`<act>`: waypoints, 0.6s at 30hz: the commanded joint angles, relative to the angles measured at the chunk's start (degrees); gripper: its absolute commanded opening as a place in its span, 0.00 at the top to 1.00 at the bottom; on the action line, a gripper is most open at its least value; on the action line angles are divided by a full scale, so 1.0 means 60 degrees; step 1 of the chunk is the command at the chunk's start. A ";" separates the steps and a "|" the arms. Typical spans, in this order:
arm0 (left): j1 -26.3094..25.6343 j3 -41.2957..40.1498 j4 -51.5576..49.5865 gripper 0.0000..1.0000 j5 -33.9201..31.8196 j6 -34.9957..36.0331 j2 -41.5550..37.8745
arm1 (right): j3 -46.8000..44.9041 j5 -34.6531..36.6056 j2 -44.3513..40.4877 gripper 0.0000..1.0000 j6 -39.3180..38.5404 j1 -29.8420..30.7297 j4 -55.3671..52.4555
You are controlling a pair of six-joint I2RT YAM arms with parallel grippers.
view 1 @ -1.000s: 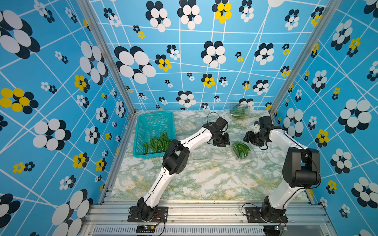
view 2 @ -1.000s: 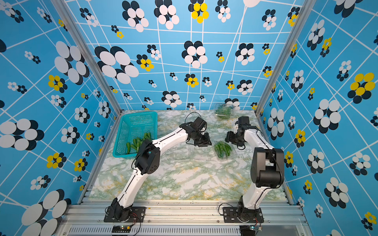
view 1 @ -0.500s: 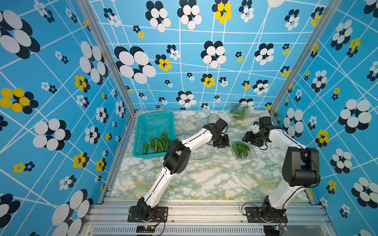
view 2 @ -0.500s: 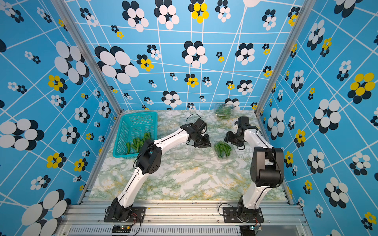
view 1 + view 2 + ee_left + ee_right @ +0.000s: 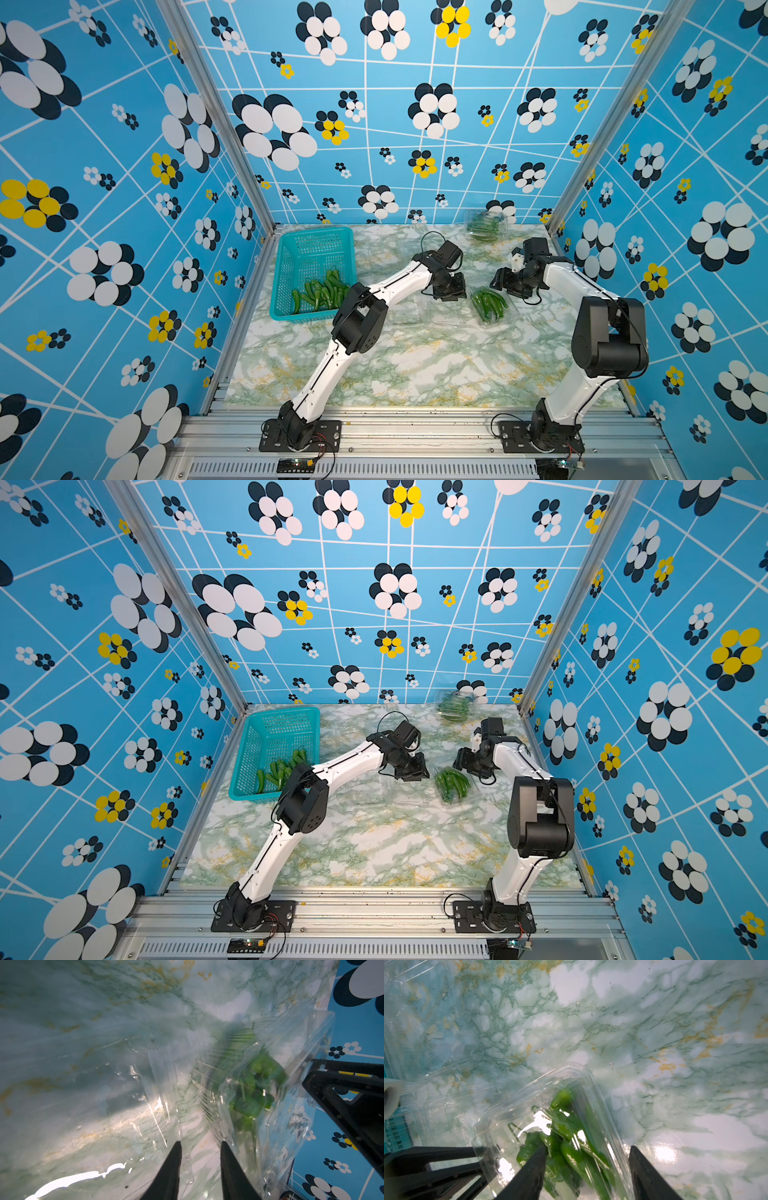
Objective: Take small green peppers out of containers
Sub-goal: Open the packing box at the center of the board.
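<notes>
clear thin plastic forms the container (image 5: 566, 1073) that holds the small green peppers (image 5: 572, 1155). the right gripper (image 5: 588, 1147) is spread wide and grasps nothing. one finger is just above the peppers and the other is outside the container wall. the left gripper (image 5: 200, 1142) is at the opposite side, jaws a little apart. a plastic rim (image 5: 187, 1159) lies in the gap and seems not pinched. i think the risk is this: the light box can slide or crumple when a finger pushes, and glossy peppers can slip onto the table (image 5: 654, 1022).
</notes>
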 commanded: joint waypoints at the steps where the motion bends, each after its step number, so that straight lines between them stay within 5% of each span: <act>1: -0.0078 0.0209 0.0213 0.66 0.0261 -0.0090 0.0178 | 0.0091 -0.0256 0.0180 0.35 0.0059 0.0205 -0.0023; 8: -0.0049 0.0071 0.0168 0.66 0.0302 -0.0062 0.0061 | 0.0047 -0.0176 0.0191 0.35 0.0081 0.0268 0.0023; 18: 0.0135 -0.1815 0.1046 0.66 0.0165 -0.0219 -0.1155 | 0.0274 -0.0143 0.0279 0.35 0.0140 0.0266 -0.0025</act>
